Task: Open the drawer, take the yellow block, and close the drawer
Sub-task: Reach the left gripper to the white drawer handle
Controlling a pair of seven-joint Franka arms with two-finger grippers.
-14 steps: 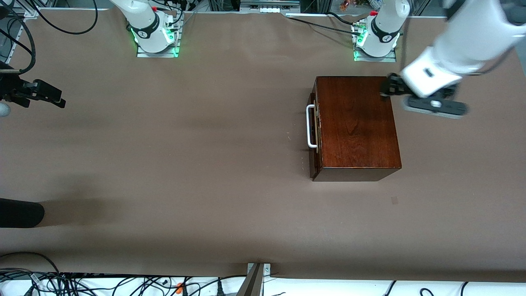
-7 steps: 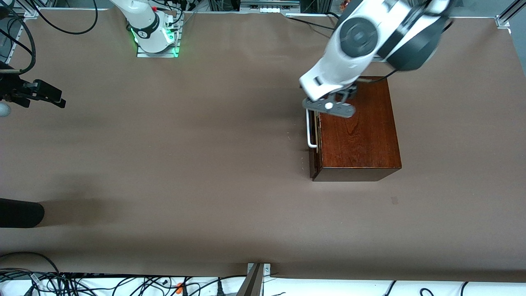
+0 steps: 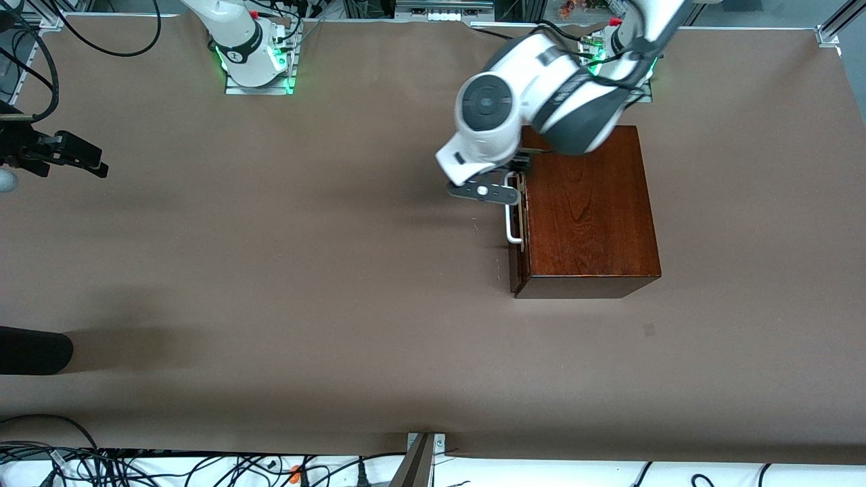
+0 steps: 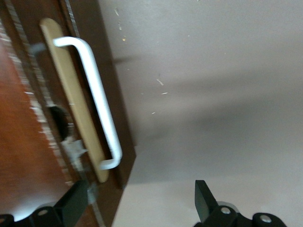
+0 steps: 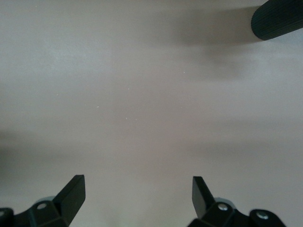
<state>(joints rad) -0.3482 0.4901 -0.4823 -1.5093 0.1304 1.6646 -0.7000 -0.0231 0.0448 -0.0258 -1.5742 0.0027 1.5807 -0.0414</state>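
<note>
Front view shows the drawer (image 3: 517, 223) shut in the brown box (image 3: 585, 203), which stands toward the left arm's end of the table (image 3: 304, 270); its white handle (image 3: 511, 216) faces the right arm's end. No yellow block shows. Just above the handle's upper end hangs the left gripper (image 4: 142, 201), jaws spread wide, one finger (image 4: 75, 201) over the drawer front and the other over the table. Well apart, the right gripper (image 5: 137, 194) waits over bare table at the right arm's end, jaws also wide and holding nothing.
</note>
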